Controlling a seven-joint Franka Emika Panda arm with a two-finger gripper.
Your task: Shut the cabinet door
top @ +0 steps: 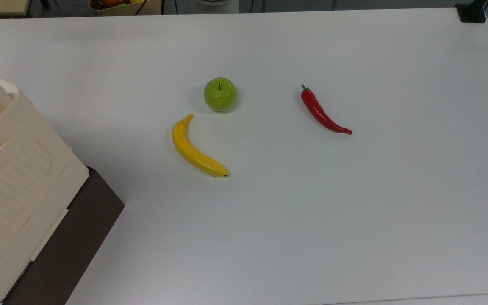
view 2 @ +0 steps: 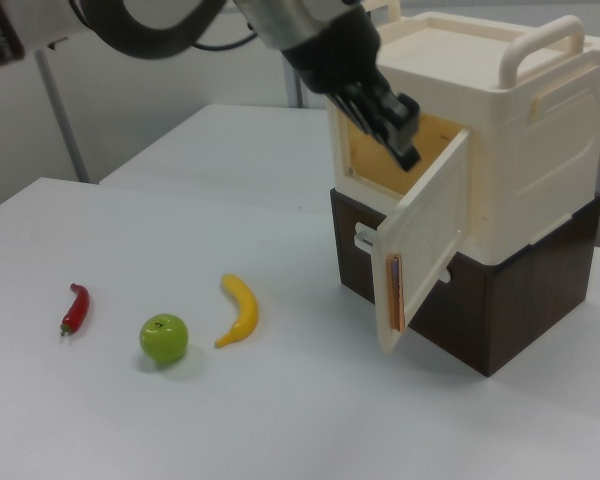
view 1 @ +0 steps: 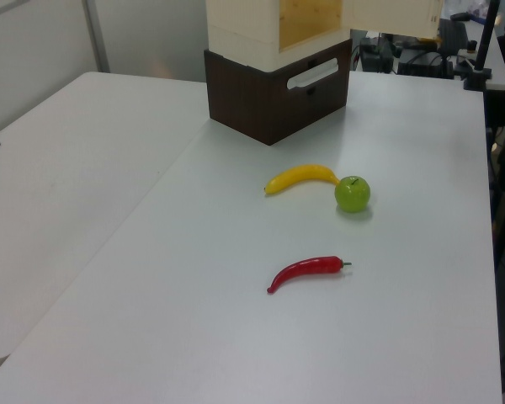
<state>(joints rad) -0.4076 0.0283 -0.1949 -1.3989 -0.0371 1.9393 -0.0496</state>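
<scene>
In the right view a red chilli (view 2: 74, 307), green apple (view 2: 164, 338) and banana (view 2: 240, 310) lie on open white table (view 2: 280, 420). Right of them, the gripper (view 2: 405, 130) hangs before the cabinet (view 2: 520, 150) opening, fingers closed. The cabinet door (view 2: 425, 240) stands swung open just below it.

At the right of the frame a cream cabinet (view 2: 500, 150) sits on a dark brown base (view 2: 510, 300), and the cabinet door (view 2: 425, 245) stands swung open toward the lower centre, showing a yellowish inside. The arm reaches down from the upper left, and its dark pincer (view 2: 400, 135) hangs in front of the opening, just above the door's top edge. On the white table (view 2: 300, 420) at lower left lie a red chili (view 2: 74, 307), a green apple (view 2: 164, 338) and a banana (view 2: 240, 310).
</scene>
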